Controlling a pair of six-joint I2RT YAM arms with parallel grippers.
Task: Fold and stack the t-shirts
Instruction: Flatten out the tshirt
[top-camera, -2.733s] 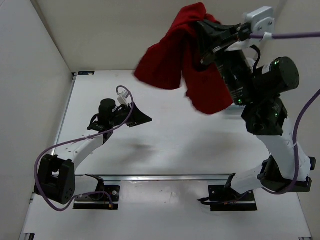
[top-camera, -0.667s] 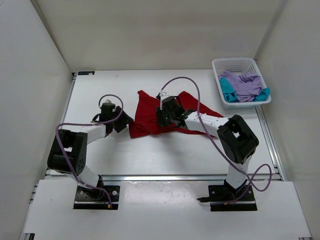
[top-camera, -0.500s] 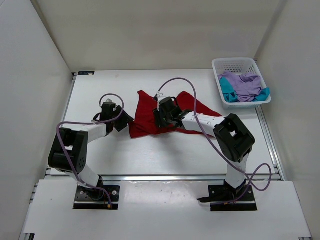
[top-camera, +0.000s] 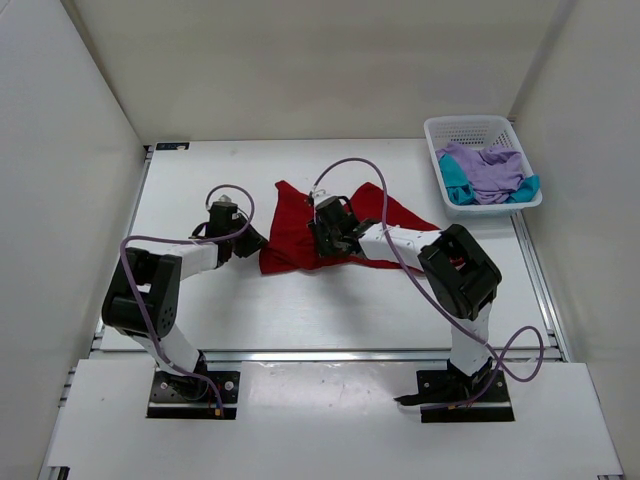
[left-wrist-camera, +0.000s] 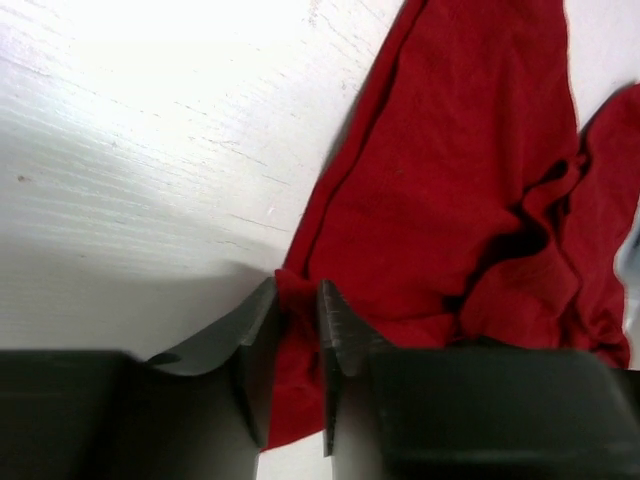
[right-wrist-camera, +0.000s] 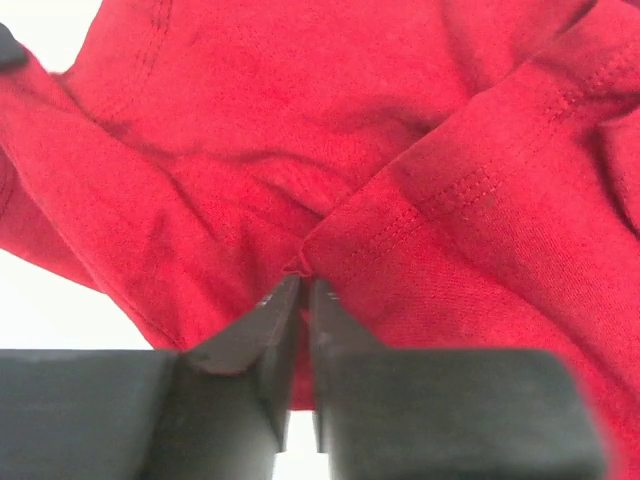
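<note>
Jaws of the left gripper (left-wrist-camera: 297, 290) stand narrow, clamped on the near left edge of the dark red t-shirt (top-camera: 292, 225), with cloth filling the gap between them. The right gripper (right-wrist-camera: 303, 285) is nearly closed, its tips nipping a small pucker of the same shirt near its middle, where two folds cross. That shirt lies rumpled and spread on the white table (top-camera: 300, 310) between the two arms. Well off at the far right corner sits a white mesh basket (top-camera: 470, 122), holding the lavender t-shirt (top-camera: 490, 168) heaped over the teal t-shirt (top-camera: 453, 180).
</note>
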